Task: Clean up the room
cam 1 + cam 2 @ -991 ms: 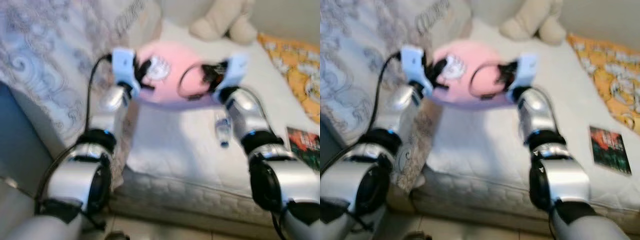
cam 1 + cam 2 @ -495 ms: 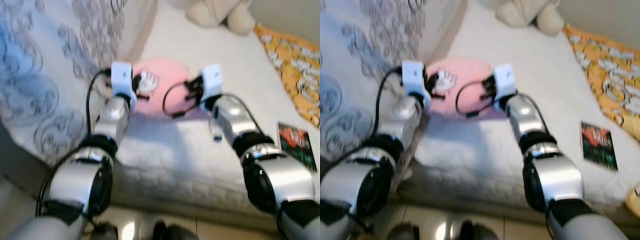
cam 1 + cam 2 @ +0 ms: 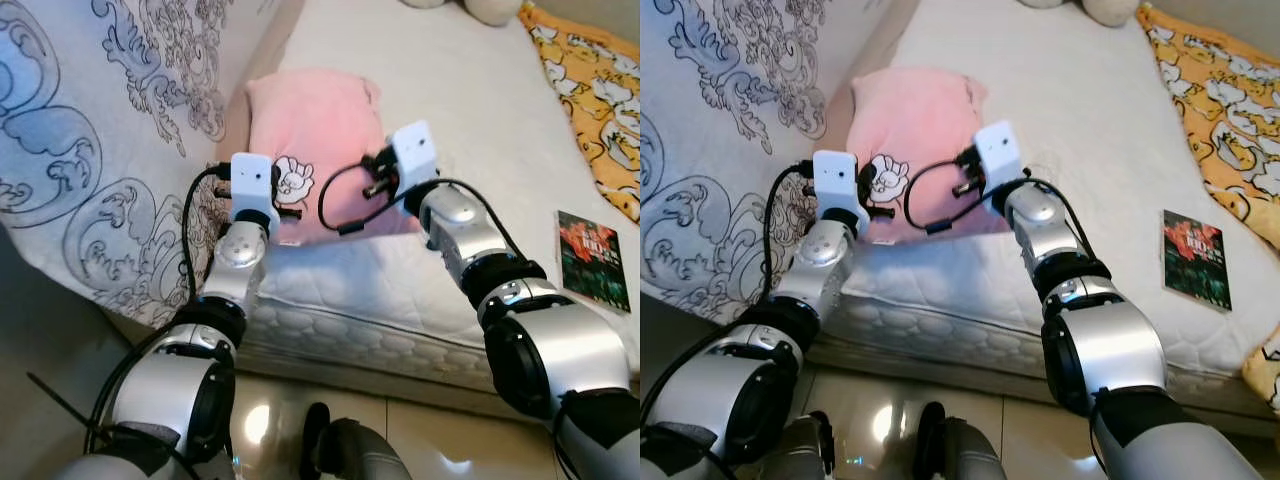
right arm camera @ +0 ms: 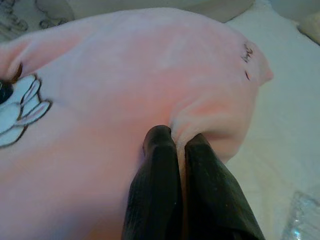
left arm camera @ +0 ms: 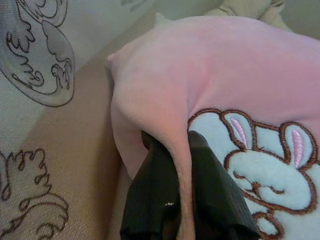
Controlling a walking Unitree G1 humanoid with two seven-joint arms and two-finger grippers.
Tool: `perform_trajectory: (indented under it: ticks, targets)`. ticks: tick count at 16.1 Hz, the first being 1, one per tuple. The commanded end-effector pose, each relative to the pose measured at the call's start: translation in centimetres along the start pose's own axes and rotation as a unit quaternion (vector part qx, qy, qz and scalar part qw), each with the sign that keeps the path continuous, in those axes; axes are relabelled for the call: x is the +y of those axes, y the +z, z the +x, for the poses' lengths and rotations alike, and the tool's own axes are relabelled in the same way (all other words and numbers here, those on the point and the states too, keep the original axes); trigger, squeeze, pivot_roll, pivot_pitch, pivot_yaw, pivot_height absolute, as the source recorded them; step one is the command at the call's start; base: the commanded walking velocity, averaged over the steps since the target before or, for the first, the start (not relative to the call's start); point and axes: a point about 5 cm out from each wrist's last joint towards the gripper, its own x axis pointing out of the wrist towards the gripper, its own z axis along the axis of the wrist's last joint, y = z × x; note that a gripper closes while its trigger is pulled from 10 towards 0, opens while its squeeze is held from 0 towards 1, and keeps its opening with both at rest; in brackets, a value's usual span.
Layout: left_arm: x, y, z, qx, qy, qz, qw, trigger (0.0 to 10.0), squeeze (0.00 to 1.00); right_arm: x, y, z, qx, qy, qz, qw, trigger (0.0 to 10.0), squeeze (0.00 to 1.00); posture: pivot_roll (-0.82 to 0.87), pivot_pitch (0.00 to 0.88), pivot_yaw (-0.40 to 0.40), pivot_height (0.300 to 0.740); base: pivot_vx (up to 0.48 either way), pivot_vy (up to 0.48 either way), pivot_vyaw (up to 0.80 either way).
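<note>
pinching pink bunny-patch pillow (image 3: 312,130), both jaws clamped.

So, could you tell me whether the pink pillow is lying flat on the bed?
No, the pink pillow is held raised over the mattress, pinched by left gripper and right gripper.

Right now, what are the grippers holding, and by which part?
Both hold the pink pillow: the left gripper pinches a fold at its near edge beside the bunny patch, the right gripper a fold at its near edge.

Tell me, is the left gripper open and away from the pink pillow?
No, the left gripper is shut on a fold of the pink pillow, beside its embroidered rabbit.
</note>
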Motion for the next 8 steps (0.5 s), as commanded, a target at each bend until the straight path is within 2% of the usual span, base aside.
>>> perform_trajectory:
  ticks: [1,2,3,6,8]
  targets:
    - [0.0,0.7,0.3,-0.015,0.007,0.003,1.0,10.0,0.0,-1.1,0.0,-0.3,-0.003,-0.029,0.033,0.999,10.0,0.15,0.05,0.267,-0.234,0.74,0.0,0.0,0.59]
    - [0.3,1.8,0.7,-0.029,0.011,0.007,0.999,10.0,0.0,-1.0,0.4,-0.2,-0.013,-0.031,0.049,0.998,10.0,0.18,0.06,0.258,-0.231,0.74,0.0,0.0,0.56]
    - [1.0,3.8,1.5,-0.059,0.019,0.03,0.998,10.0,0.0,-1.1,1.9,0.2,-0.037,-0.031,0.051,0.998,10.0,0.18,0.06,0.245,-0.226,0.74,0.0,0.0,0.54]
    - [2.8,7.3,2.6,-0.108,0.038,0.075,0.991,10.0,0.0,-1.5,4.2,0.6,-0.07,-0.041,0.047,0.996,10.0,0.2,0.06,0.221,-0.221,0.74,0.0,0.0,0.46]
    - [4.1,8.4,2.7,-0.124,0.053,0.096,0.986,10.0,0.0,-1.5,3.7,0.6,-0.061,-0.047,0.052,0.996,10.0,0.16,0.07,0.213,-0.212,0.74,0.0,0.0,0.44]
